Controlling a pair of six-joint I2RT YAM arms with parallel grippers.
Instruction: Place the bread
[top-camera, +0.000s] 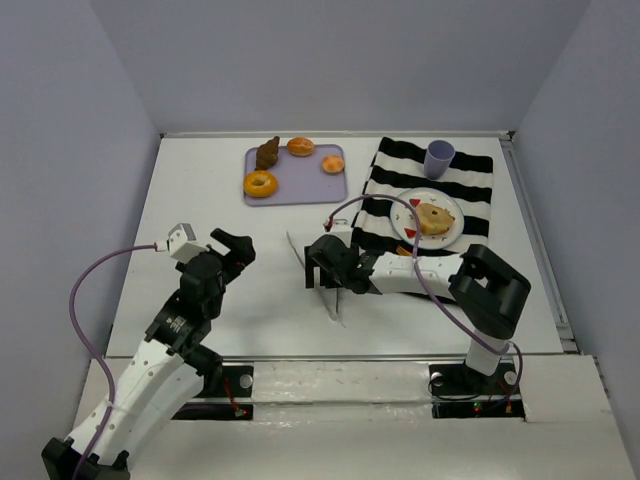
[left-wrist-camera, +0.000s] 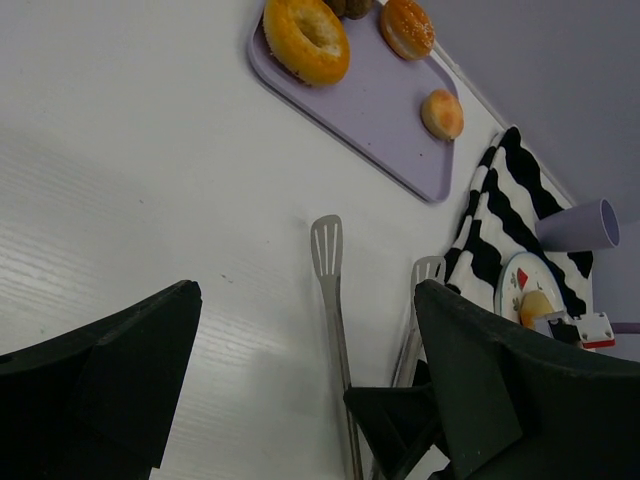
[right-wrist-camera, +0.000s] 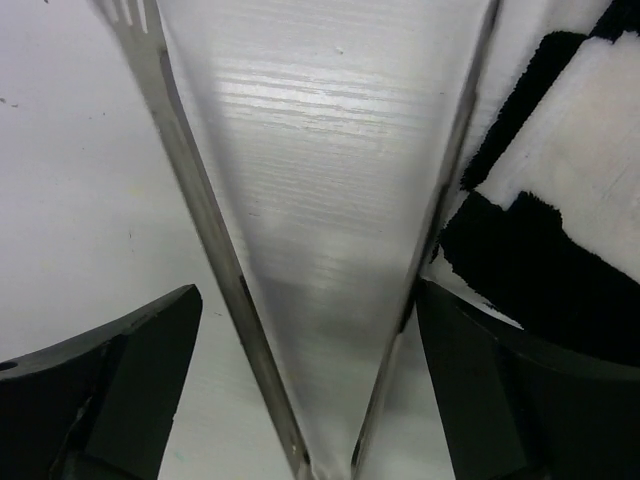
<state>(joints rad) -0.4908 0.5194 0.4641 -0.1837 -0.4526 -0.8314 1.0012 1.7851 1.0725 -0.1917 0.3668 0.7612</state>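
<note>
While bread (top-camera: 435, 218) rests on plate (top-camera: 402, 222), tongs (right-wrist-camera: 190, 170) lie within right pincer (right-wrist-camera: 308, 298).

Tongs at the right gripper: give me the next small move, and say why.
Probably lift the right gripper clear of the tongs: the bread already sits on the plate, the tongs hold nothing, and the fingers stand apart on either side of them.
</note>
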